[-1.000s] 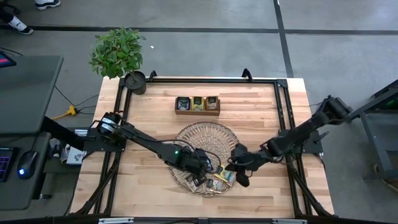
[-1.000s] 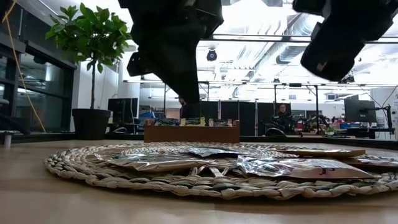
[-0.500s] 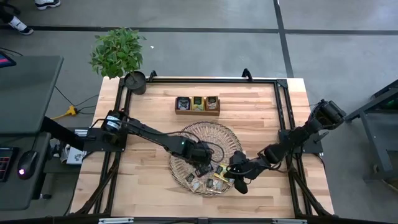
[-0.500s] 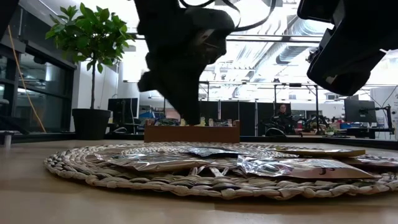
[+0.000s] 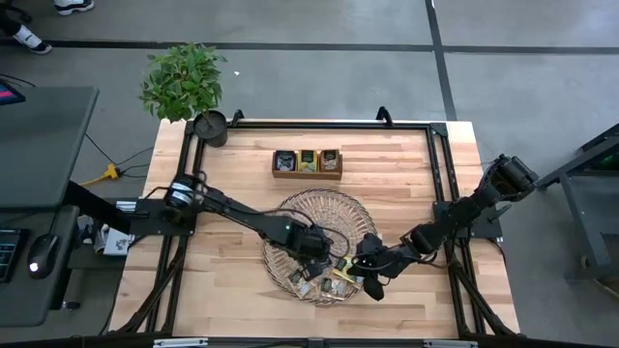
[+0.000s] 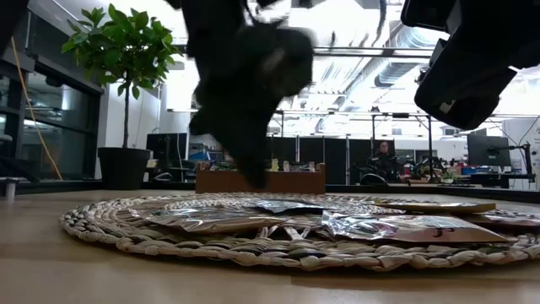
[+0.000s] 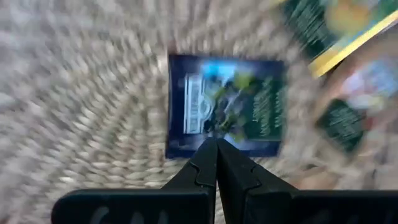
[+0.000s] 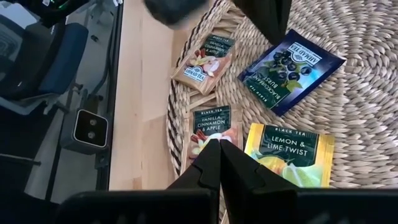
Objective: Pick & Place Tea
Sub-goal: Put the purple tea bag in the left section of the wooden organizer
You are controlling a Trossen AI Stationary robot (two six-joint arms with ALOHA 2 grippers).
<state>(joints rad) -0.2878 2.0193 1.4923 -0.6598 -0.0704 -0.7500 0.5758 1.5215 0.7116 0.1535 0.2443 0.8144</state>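
A round woven tray [image 5: 324,208] holds several flat tea sachets [image 5: 329,280] on its near part. My left gripper [image 5: 314,253] is shut and points down, close over a dark blue sachet [image 7: 227,106], which also shows in the right wrist view [image 8: 291,68]. My right gripper [image 5: 372,275] is shut and empty, well above the tray's near right rim, over a vanilla cinnamon apple sachet [image 8: 211,127]. Beside that sachet lies a yellow lemon and lime sachet [image 8: 289,155]. In the low view my left gripper [image 6: 257,179] hangs low over the tray [image 6: 101,224]. My left gripper's shut fingertips [image 7: 216,149] stand close over the left edge of the dark blue sachet, coming from above. I cannot tell whether they touch it. The sachet lies flat on the tray.
A low wooden box [image 5: 307,161] with sachets stands beyond the tray, toward the far edge. A potted plant [image 5: 184,87] stands at the far left corner. A black frame [image 5: 435,193] runs around the tabletop. Bare wood lies left and right of the tray.
My left gripper has gone down toward the tray, and its shut tip is now low over the dark blue sachet. My right gripper has shifted toward the table's near edge and then kept still. The sachets have stayed where they were.
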